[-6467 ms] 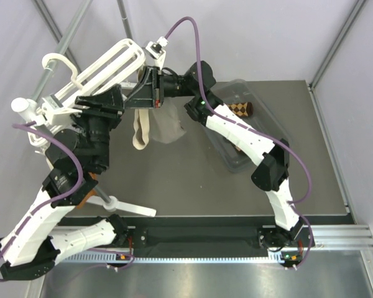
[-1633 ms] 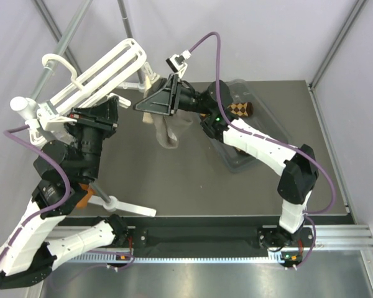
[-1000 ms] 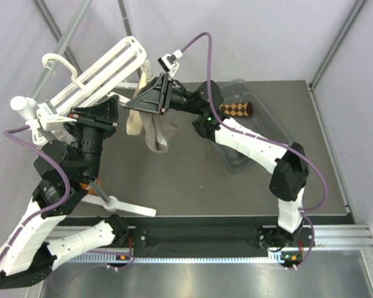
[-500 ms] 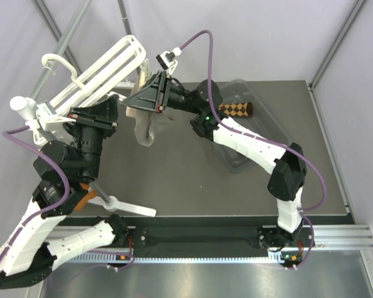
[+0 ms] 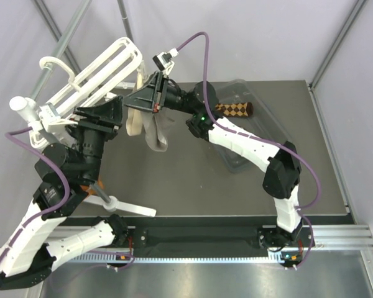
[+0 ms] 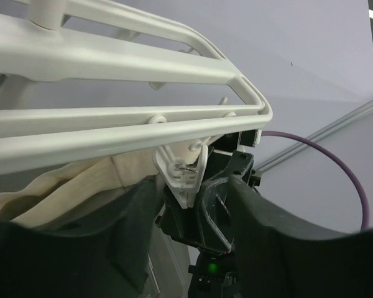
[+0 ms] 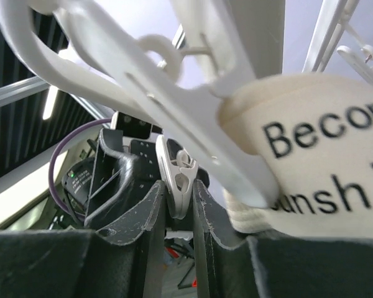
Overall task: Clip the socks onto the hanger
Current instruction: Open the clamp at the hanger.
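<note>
My left gripper [image 6: 188,186] has spread wider beneath the hanger [image 5: 105,68] at 11 o'clock; my right gripper [image 7: 180,186] has held steady, clamping a clip [image 7: 179,169]. One argyle sock [image 5: 235,110] lies in the bin [image 5: 264,133] at 1 o'clock.

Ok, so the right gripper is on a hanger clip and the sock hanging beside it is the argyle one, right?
Not quite. The right gripper is on a clip of the hanger, but the sock hanging there is a cream sock. The top view shows the argyle sock lying in the clear bin.
</note>
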